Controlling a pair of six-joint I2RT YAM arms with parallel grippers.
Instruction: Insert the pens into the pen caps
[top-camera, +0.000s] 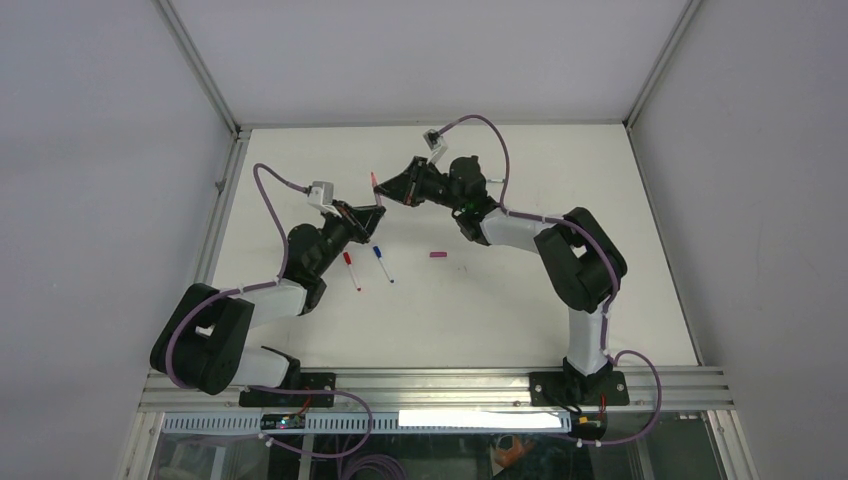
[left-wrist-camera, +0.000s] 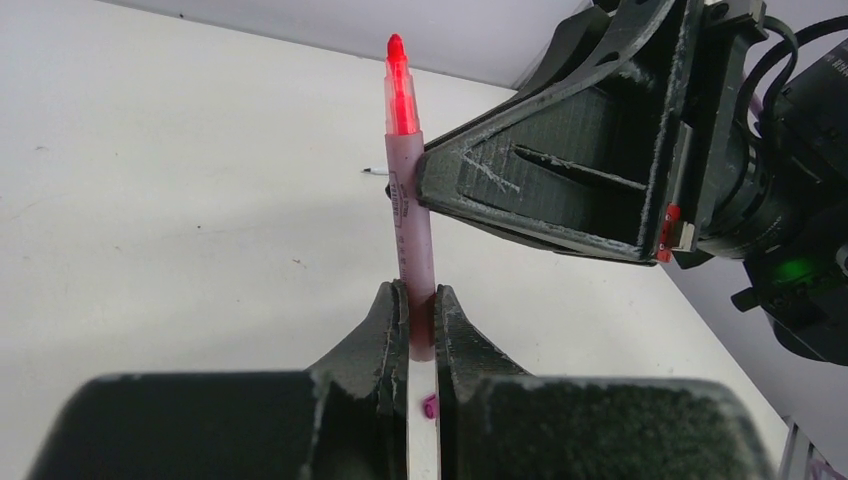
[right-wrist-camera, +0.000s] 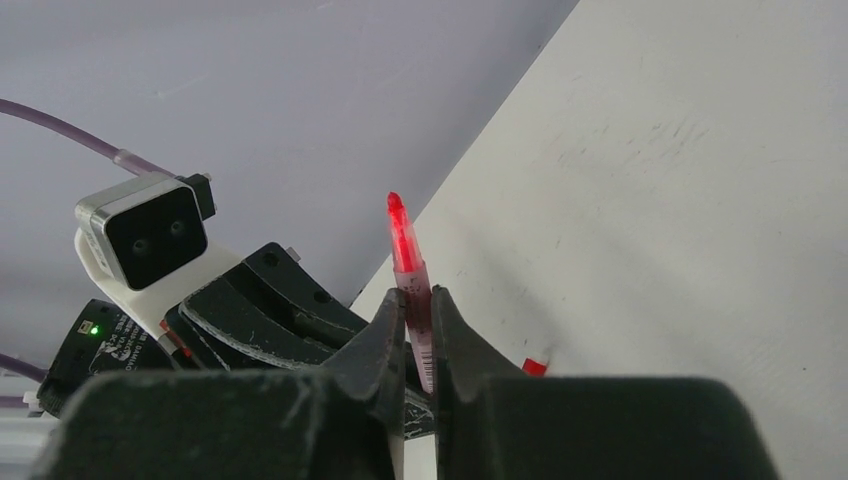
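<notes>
Left pincer (left-wrist-camera: 421, 310) is clamped tight on the lower barrel of a pink pen (left-wrist-camera: 414, 225), which is held clear of the surface (top-camera: 560, 300) with its bare red tip (left-wrist-camera: 400, 95) pointing away from the fingers. Right pincer (right-wrist-camera: 418, 315) grips the same barrel a little higher, from the opposite side, with its jaws closed on it. Both meet over the far left part of the surface. Nearer the front edge 2 more pens lie side by side, not touching: a red-ended pen (top-camera: 351, 270) and a blue-ended pen (top-camera: 383, 264). To their right, a magenta cap (top-camera: 437, 255) lies alone near the middle.
</notes>
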